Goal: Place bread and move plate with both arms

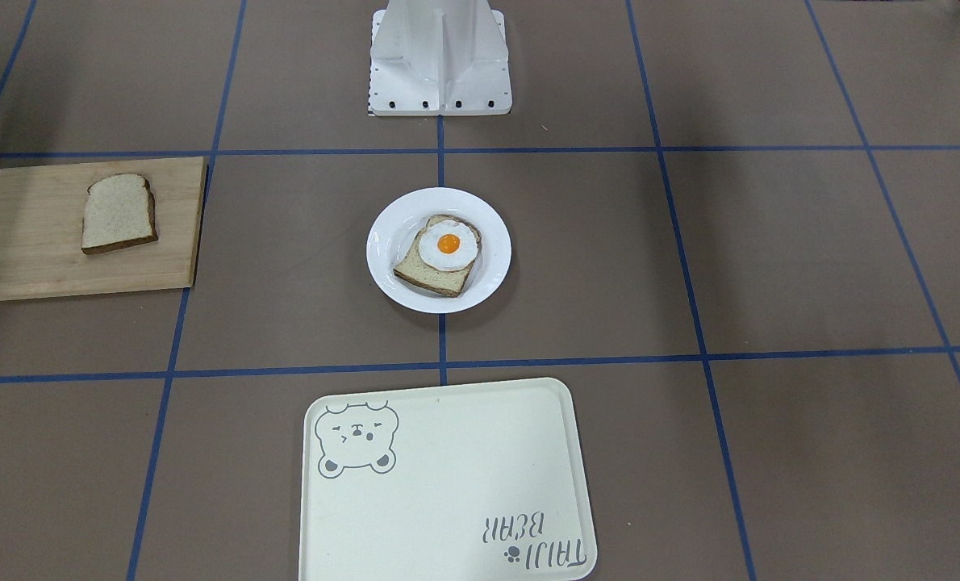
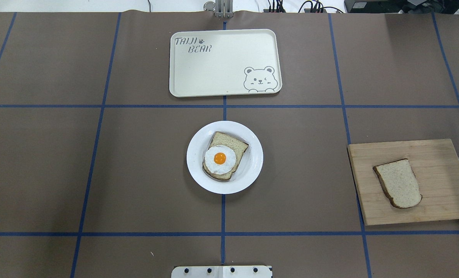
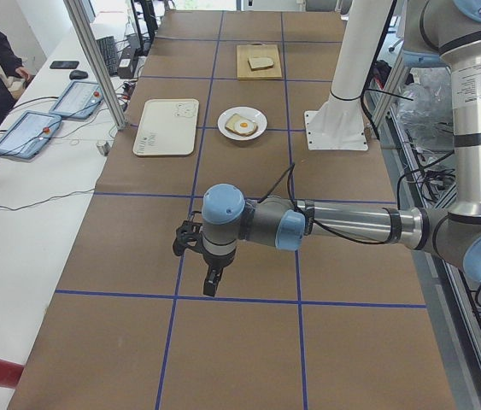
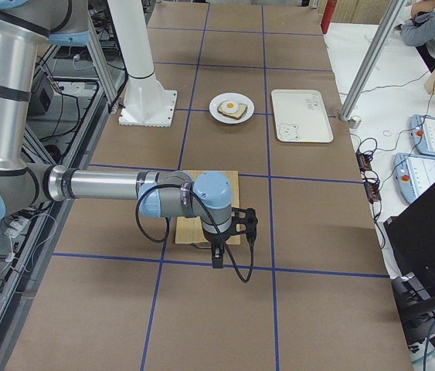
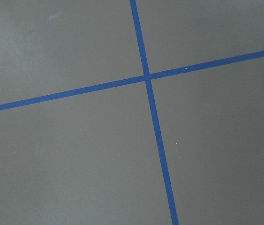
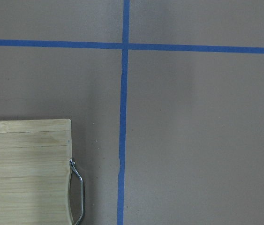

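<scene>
Neither the overhead nor the front-facing view showed an arm. Only the side views did: the left arm (image 3: 351, 226) reached across mid-frame with its claw (image 3: 210, 286) pointing down over bare bench (image 3: 95, 256). The right arm (image 4: 101, 185) did the same, its claw (image 4: 217, 261) low of centre by the near end of the cutting board (image 4: 188, 232). From these views I cannot tell whether either claw was spread or pressed together.

The left wrist view held only two crossing blue tape lines (image 5: 147, 77). The right wrist view caught the board's corner and its metal handle (image 6: 78, 192) at lower left.

Counted from overhead, there were two slices. The plain bread (image 2: 398, 183) lay flat on the wooden board (image 2: 437, 162) at right. The egg-topped slice (image 2: 220, 158) sat on the one white plate (image 2: 198, 170) at centre. One bear tray (image 2: 214, 65) lay at top centre, apart from the plate. One white stand (image 1: 440, 56) stood at the top of the front-facing view.
</scene>
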